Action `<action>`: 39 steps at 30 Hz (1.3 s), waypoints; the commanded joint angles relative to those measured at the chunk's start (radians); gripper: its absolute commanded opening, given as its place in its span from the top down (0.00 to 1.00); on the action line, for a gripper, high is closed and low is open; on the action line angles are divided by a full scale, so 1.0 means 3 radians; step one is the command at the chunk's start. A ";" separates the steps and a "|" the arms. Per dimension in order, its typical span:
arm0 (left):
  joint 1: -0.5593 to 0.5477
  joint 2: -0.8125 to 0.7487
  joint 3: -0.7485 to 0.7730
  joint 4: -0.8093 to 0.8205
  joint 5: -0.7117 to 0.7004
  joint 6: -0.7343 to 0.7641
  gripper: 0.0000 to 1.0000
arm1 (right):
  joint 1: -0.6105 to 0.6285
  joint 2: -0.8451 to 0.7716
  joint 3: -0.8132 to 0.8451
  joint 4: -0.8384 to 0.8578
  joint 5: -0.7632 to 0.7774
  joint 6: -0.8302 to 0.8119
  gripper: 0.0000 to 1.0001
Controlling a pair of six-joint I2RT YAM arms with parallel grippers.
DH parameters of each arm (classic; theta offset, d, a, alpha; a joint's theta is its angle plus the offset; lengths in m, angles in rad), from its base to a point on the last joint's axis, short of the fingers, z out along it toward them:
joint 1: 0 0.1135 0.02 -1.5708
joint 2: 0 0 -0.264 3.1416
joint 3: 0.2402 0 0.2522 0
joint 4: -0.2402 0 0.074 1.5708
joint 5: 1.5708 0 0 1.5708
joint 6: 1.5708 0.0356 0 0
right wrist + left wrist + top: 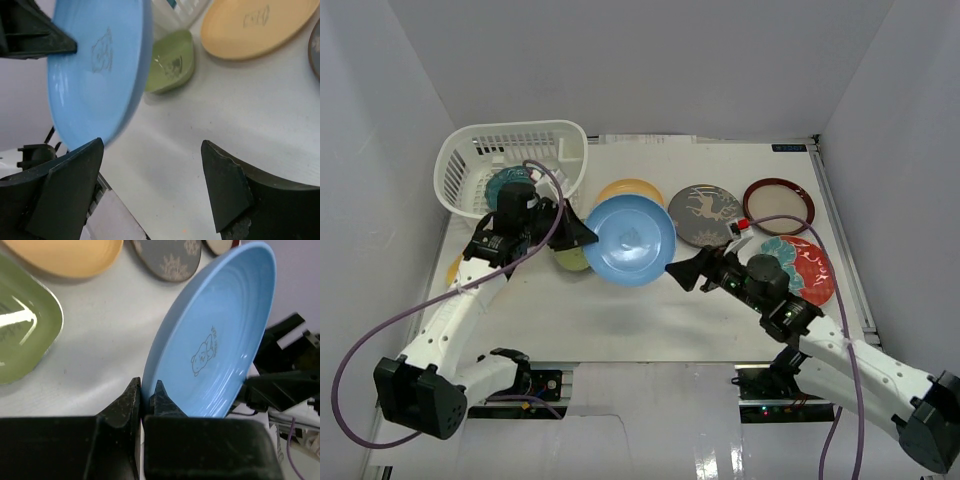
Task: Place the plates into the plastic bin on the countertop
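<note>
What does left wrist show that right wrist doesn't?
Only left wrist: the left gripper up close, both fingers shut on the rim of the light blue plate.
Only right wrist: a corner of the plastic bin.
Both: the right gripper open, with nothing between its fingers, the light blue plate, the small green plate, the yellow plate and the countertop.

The top external camera looks down over the whole countertop (620,330), near edge at 6 o'clock. The wrist cameras sit close, facing each other across the light blue plate (215,340); both also catch the small green plate (172,62).
</note>
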 commanded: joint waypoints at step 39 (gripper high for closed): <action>0.1514 0.1723 0.1327 0.1050 -0.1826 -0.0369 0.02 | -0.0290 0.0107 -0.0066 -0.0751 0.0961 -0.0375 0.16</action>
